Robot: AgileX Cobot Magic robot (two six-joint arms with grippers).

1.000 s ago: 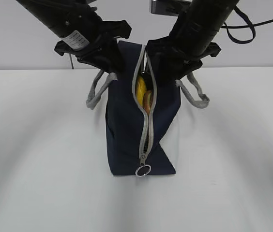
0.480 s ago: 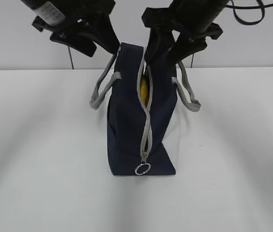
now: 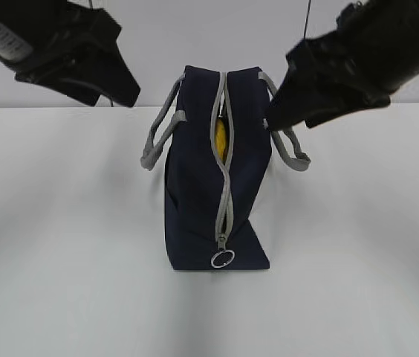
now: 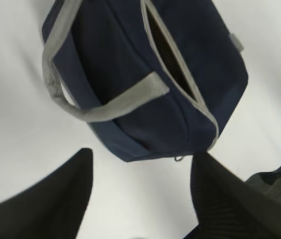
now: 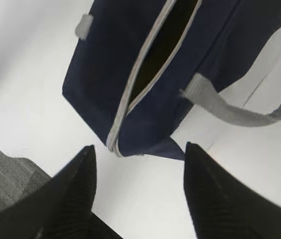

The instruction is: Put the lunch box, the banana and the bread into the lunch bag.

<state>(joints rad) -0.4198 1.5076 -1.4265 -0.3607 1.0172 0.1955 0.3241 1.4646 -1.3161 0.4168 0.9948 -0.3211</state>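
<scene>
Both arms raised, grippers spread.
Left gripper [image 4: 140, 199] and right gripper [image 5: 138, 191] each hold nothing, fingers set wide apart.

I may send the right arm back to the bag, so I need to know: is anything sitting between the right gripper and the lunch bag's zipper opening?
Nothing visible does. The right gripper is open above the lunch bag, with only bare table and the bag's own fabric below it. The grey handle hangs off to one side, clear of the zipper slit.
</scene>
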